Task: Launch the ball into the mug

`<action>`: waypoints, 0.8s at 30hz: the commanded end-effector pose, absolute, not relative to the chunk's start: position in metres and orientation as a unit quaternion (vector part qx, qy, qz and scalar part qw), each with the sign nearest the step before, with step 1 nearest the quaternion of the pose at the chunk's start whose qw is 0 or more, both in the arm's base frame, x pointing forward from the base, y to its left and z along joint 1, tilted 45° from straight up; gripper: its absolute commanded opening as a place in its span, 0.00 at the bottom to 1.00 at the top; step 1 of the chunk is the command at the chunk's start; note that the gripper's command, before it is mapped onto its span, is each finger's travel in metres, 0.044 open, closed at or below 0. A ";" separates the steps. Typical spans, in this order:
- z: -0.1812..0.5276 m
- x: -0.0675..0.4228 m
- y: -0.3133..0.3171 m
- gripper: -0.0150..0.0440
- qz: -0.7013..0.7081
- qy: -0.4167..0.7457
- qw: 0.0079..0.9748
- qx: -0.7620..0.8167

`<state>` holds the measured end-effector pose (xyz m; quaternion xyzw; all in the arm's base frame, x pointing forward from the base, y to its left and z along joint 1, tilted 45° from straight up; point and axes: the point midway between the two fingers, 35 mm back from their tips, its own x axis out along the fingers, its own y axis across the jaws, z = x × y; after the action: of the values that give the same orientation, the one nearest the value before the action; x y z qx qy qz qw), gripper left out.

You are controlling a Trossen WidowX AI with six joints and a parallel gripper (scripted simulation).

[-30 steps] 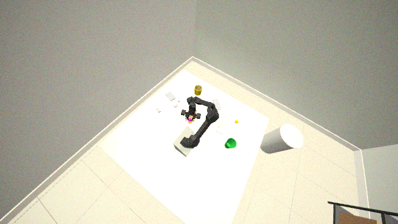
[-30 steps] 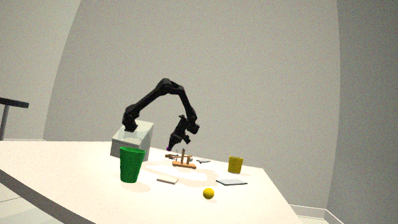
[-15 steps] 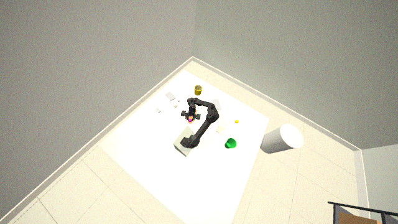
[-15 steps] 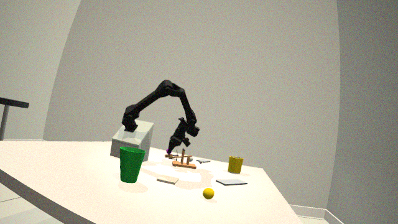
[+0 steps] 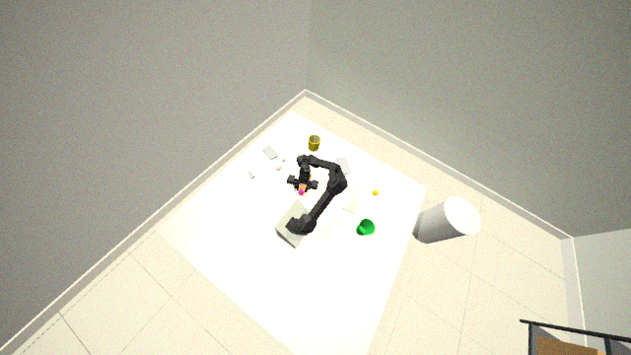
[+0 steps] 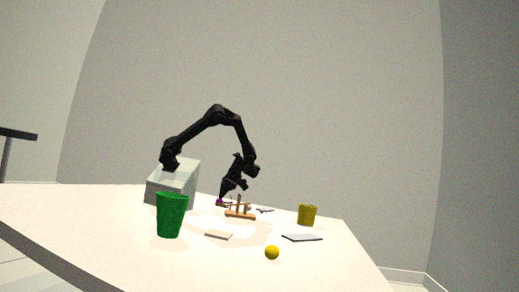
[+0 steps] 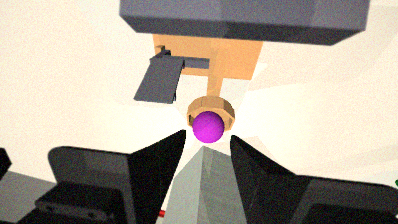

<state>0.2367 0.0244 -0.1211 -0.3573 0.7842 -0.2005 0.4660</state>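
Observation:
The purple ball (image 5: pixel 301 192) (image 6: pixel 219 200) (image 7: pixel 208 125) rests at the cup on the end of the catapult's arm, and appears to sit in it, toward the rim nearest my fingers. My gripper (image 7: pixel 208 136) is open, with a fingertip on either side just behind the ball and a gap to each. The orange wooden catapult (image 6: pixel 240 215) (image 7: pixel 240 60) stands on the table under my wrist; much of it is hidden in the top view. The yellow mug (image 5: pixel 314 143) (image 6: pixel 306 215) stands upright beyond the catapult's far end.
A grey box with a sloping top (image 5: pixel 285 223) (image 6: pixel 162 192) stands by the arm's base. A green cup (image 5: pixel 366 227) (image 6: pixel 171 215), a yellow ball (image 5: pixel 375 192) (image 6: pixel 272 252), a beige block (image 6: pixel 219 234) and a flat grey slab (image 5: pixel 343 166) (image 6: pixel 302 237) lie to one side.

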 end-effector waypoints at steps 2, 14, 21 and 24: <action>-0.096 0.241 0.053 0.83 -0.199 0.784 0.468 -0.356; -0.073 0.270 0.103 1.00 -0.167 0.762 0.512 -0.359; -0.090 0.332 0.136 1.00 -0.119 0.705 0.600 -0.359; -0.094 0.358 0.149 1.00 -0.102 0.678 0.632 -0.360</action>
<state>0.3270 0.1341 -0.0895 -0.3575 0.7100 -0.1220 0.5943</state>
